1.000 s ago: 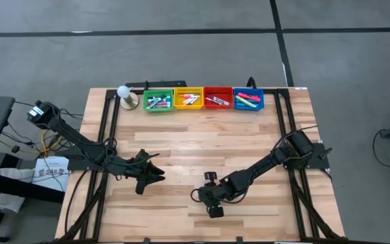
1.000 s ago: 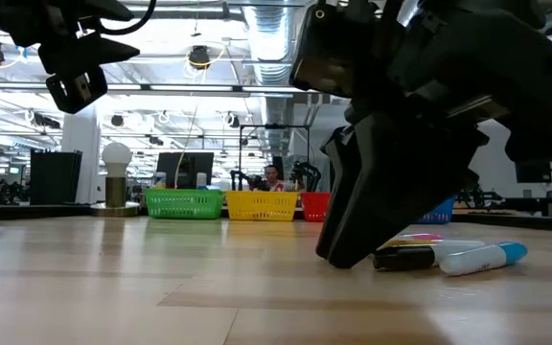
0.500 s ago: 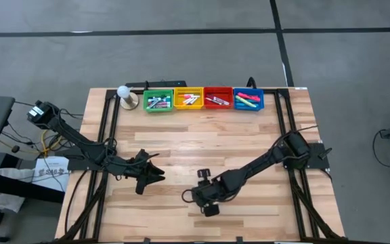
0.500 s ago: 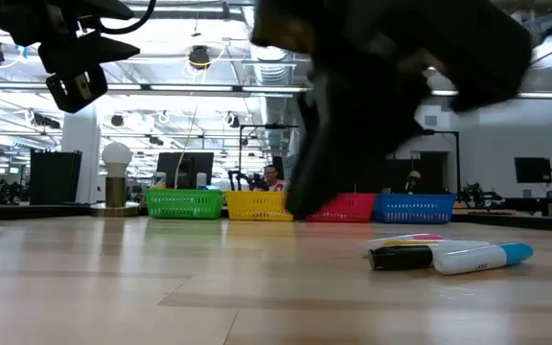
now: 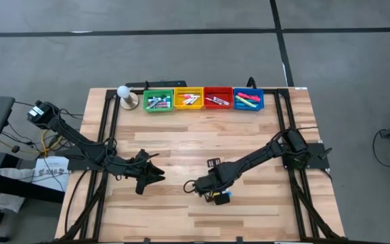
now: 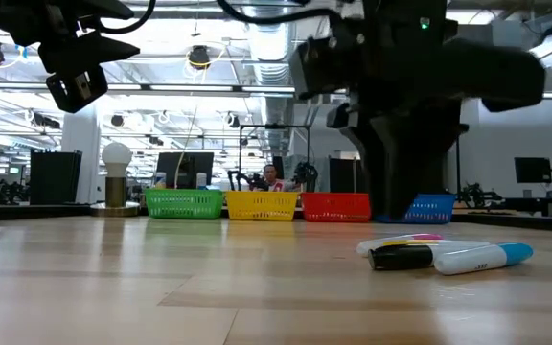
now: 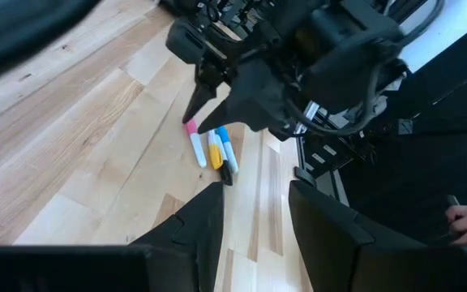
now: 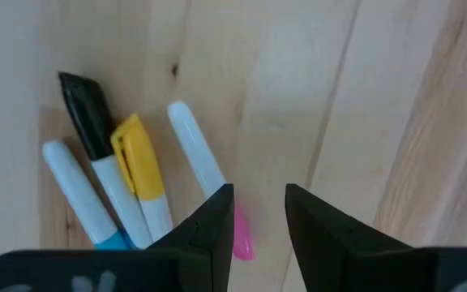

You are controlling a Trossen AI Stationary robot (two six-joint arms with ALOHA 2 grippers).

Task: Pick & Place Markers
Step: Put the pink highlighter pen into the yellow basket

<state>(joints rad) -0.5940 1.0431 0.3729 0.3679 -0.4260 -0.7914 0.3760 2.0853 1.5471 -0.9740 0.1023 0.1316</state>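
On your wooden tabletop (image 5: 202, 149) four bins (image 5: 204, 99) line the far edge with markers already inside, and your left end effector (image 5: 153, 175) hangs above the boards left of centre, fingers spread and empty. Your right end effector (image 8: 256, 212) hovers near the front, fingers parted with nothing between them, right over four loose markers (image 8: 128, 182) lying side by side.

A robotics lab in a large industrial hall: the wooden slat table (image 5: 202, 146) stands on a bare concrete floor (image 5: 181, 47), and past it run exposed ceiling ducts (image 6: 266, 24), hanging lamps (image 6: 197, 57), dark monitors (image 6: 182, 171) and a seated person (image 6: 273, 177) at a workstation
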